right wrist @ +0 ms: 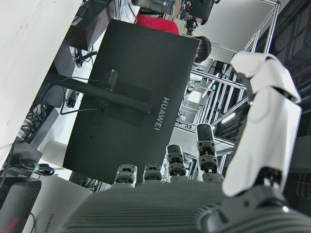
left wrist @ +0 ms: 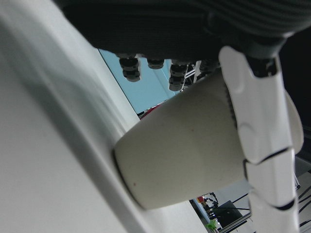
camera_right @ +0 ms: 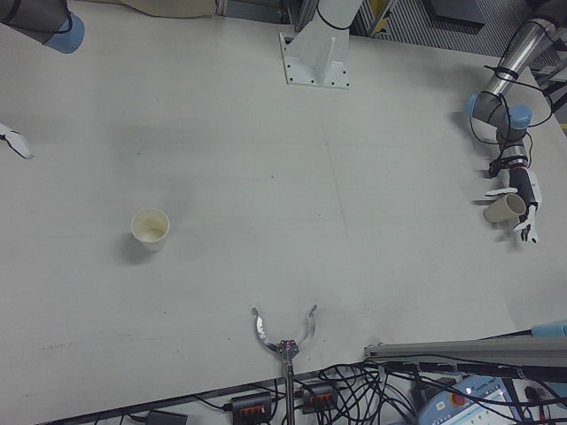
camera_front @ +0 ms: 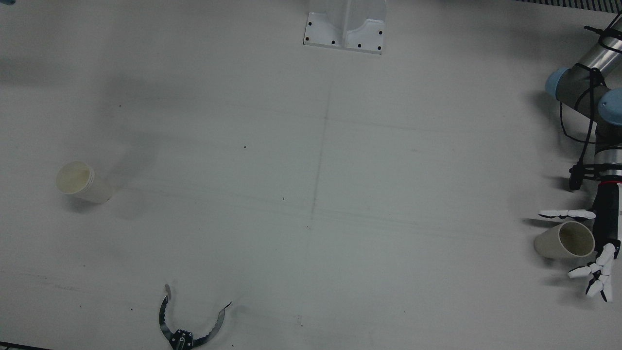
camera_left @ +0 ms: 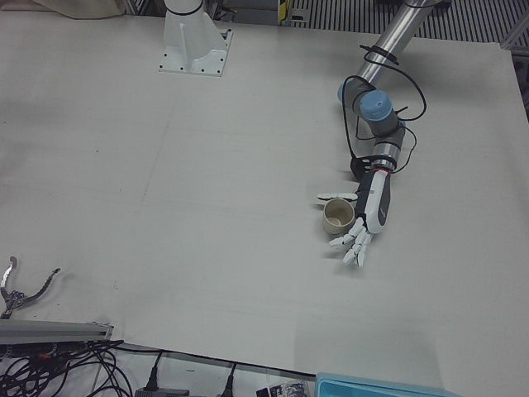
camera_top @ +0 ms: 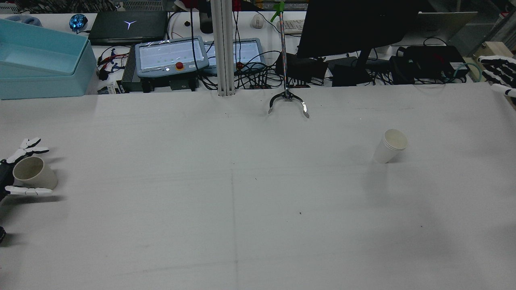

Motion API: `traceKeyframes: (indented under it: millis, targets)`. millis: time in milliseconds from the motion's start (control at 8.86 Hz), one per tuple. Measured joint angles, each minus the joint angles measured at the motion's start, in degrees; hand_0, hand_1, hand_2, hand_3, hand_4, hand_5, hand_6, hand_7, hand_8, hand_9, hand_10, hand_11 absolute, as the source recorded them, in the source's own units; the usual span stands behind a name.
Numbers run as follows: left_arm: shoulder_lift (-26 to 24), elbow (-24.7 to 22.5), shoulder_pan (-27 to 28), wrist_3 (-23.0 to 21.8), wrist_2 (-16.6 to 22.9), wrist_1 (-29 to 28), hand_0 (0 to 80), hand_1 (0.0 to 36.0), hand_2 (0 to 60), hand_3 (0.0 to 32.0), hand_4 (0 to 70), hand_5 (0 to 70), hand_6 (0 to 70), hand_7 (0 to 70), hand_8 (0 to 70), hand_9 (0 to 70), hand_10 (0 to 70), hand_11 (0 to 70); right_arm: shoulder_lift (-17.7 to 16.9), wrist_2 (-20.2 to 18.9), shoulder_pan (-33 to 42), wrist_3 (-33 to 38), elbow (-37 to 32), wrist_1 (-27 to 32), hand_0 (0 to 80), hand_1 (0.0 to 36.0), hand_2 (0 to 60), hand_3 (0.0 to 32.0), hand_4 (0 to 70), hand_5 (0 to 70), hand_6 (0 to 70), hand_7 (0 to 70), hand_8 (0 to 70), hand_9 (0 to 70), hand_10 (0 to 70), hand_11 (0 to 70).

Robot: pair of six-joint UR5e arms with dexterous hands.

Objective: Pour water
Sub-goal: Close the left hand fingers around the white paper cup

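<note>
the left hand [camera_left: 364,222] is seen low at the table's left edge, its fingers spread and uncurled, so it is released rather than clasped. a paper cup [camera_left: 337,216] is cradled in the gap between the thumb and the other fingers; in the left hand view one white finger [left wrist: 257,141] is laid across the cup's wall, but a firm grasp is not shown. this cup is upright, its base on or near the table [camera_top: 242,193] and its open mouth turned up, so its long axis is vertical.

the right hand [camera_top: 500,74] is caught only at the far right edge of the rear view, held above the table's back corner, well apart from everything; its fingers are extended and nothing is held.

a second cup [camera_front: 80,181] is stood upright on the right half of the table, mouth up, by itself.

in the right hand view a black monitor [right wrist: 131,107] is seen from behind, with "huawei" printed on it. a metal grabber claw [camera_right: 285,336] is rested at the operators' edge.
</note>
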Motion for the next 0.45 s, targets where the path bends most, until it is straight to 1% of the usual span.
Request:
traceKeyframes:
  millis: [113, 226, 339, 452]
  targets:
    - [-0.32, -0.09, -0.02, -0.03, -0.31, 0.8, 54.2, 16.8, 7.8, 0.0, 35.8, 66.1, 6.7, 11.9, 0.3, 2.8, 5.7, 9.8, -0.02, 0.0, -0.02, 0.01, -0.04, 0.0, 50.4, 20.6, 29.3, 2.0, 17.0, 25.3, 7.0, 17.0, 2.7, 6.3, 3.7, 7.1]
    - [-0.56, -0.18, -0.04, -0.06, -0.89, 1.38, 57.5, 19.2, 10.0, 0.0, 41.7, 70.0, 8.0, 11.2, 1.0, 3.3, 6.7, 11.2, -0.05, 0.0, -0.01, 0.04, -0.05, 0.0, 50.4, 20.6, 29.3, 1.6, 17.1, 25.2, 7.0, 16.9, 2.7, 6.2, 3.7, 7.2]
    - [-0.66, -0.23, -0.08, -0.1, -1.44, 1.78, 78.6, 28.3, 14.6, 0.0, 56.2, 70.0, 12.5, 13.8, 4.1, 6.5, 9.0, 15.1, -0.07, 0.0, 0.0, 0.05, -0.07, 0.0, 50.6, 20.8, 29.2, 1.0, 16.9, 25.2, 6.9, 16.7, 2.6, 6.2, 3.8, 7.3]
    - [-0.67, -0.3, -0.1, -0.18, -2.27, 2.04, 80.0, 36.0, 60.0, 0.0, 65.6, 70.0, 16.1, 16.3, 6.9, 9.0, 11.4, 20.1, -0.07, 0.0, 0.0, 0.06, -0.11, 0.0, 50.8, 21.0, 29.0, 1.0, 16.9, 25.2, 6.7, 16.4, 2.6, 6.1, 3.9, 7.5]
